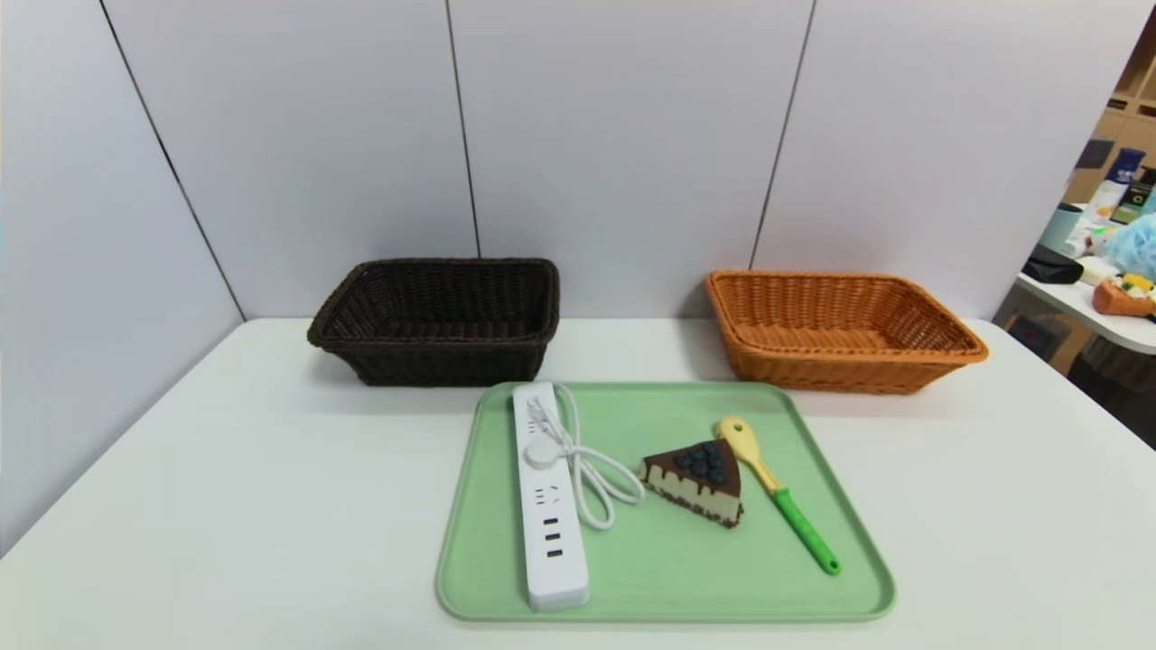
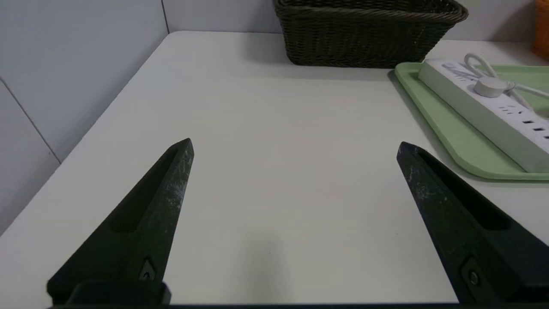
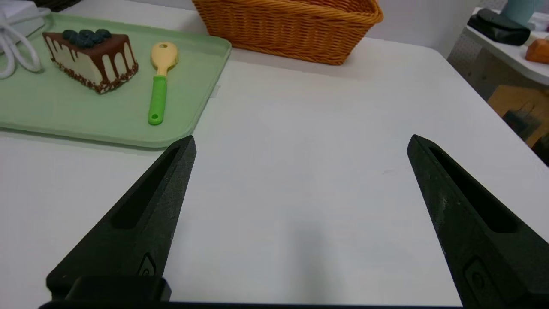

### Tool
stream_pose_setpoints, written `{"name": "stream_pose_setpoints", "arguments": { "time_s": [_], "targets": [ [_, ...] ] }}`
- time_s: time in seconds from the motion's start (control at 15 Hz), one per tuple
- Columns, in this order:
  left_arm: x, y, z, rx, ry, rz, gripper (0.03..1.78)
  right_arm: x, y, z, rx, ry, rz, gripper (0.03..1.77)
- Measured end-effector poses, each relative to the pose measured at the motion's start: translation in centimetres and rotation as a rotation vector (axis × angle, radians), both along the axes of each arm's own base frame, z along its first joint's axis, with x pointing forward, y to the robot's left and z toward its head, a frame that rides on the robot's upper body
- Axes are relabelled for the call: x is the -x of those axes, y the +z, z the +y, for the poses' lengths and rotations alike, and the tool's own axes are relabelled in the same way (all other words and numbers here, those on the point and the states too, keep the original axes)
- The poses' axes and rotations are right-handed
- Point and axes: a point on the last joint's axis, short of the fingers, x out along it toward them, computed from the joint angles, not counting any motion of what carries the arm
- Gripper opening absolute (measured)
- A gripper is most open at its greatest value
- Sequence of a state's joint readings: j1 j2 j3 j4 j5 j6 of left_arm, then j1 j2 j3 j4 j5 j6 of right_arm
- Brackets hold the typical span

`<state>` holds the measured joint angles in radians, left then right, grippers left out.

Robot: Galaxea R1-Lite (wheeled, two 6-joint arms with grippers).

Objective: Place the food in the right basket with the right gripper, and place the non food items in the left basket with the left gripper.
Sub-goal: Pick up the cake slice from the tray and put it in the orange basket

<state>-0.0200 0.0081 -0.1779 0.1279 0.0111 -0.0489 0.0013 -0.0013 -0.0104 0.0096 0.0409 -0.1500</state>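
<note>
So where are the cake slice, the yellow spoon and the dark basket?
cake slice (image 1: 694, 483), head view, on its chocolate top.
yellow spoon (image 1: 778, 495), head view, where the yellow bowl meets the green handle.
dark basket (image 1: 442, 361), head view, on its front wall.

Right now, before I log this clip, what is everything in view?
table: one, white, under everything.
tray: one, light green, near centre of the table.
power strip: one, white with coiled cord, on the tray's left side.
cake slice: one, brown top with blueberries, mid-tray.
spoon: one, yellow with green handle, on the tray right of the cake.
dark basket: one, dark brown, behind the tray to the left, empty.
orange basket: one, orange-tan, behind the tray to the right, empty.
side table clutter: several, mixed colours, far right background.
left gripper: one, black, open, over bare table left of the tray.
right gripper: one, black, open, over bare table right of the tray.
</note>
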Motion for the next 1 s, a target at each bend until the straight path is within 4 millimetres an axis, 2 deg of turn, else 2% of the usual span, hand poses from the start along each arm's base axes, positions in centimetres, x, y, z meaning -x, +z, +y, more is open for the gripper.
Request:
{"name": "stream_pose_setpoints", "arguments": {
  "time_s": [0.07, 0.2, 0.4, 0.6, 0.8, 0.87, 1.0],
  "targets": [
    [0.5, 1.1, 0.0, -0.006, -0.009, -0.001, 1.69, 0.1, 0.4, 0.0, 0.006, 0.005, -0.011, 1.70],
    [0.9, 3.8, 0.0, -0.017, -0.025, -0.002, 1.69, 0.8, 2.7, 0.0, 0.008, 0.009, -0.048, 1.70],
    [0.6, 8.5, -0.1, -0.039, -0.061, -0.026, 1.69, 1.9, 8.3, 0.1, 0.006, 0.021, -0.102, 1.70],
    [-1.1, 12.6, -0.2, -0.065, -0.096, -0.062, 1.69, 1.6, 15.4, 0.1, 0.006, 0.037, -0.164, 1.70],
    [-3.7, 16.0, -0.3, -0.078, -0.105, -0.080, 1.69, -0.8, 23.0, 0.1, -0.016, 0.048, -0.199, 1.70],
    [-4.7, 17.0, -0.3, -0.079, -0.107, -0.073, 1.69, -2.1, 25.5, 0.1, -0.027, 0.048, -0.210, 1.70],
    [-6.8, 18.2, -0.4, -0.078, -0.109, -0.030, 1.69, -5.4, 29.3, 0.1, -0.044, 0.047, -0.206, 1.70]
  ]
}}
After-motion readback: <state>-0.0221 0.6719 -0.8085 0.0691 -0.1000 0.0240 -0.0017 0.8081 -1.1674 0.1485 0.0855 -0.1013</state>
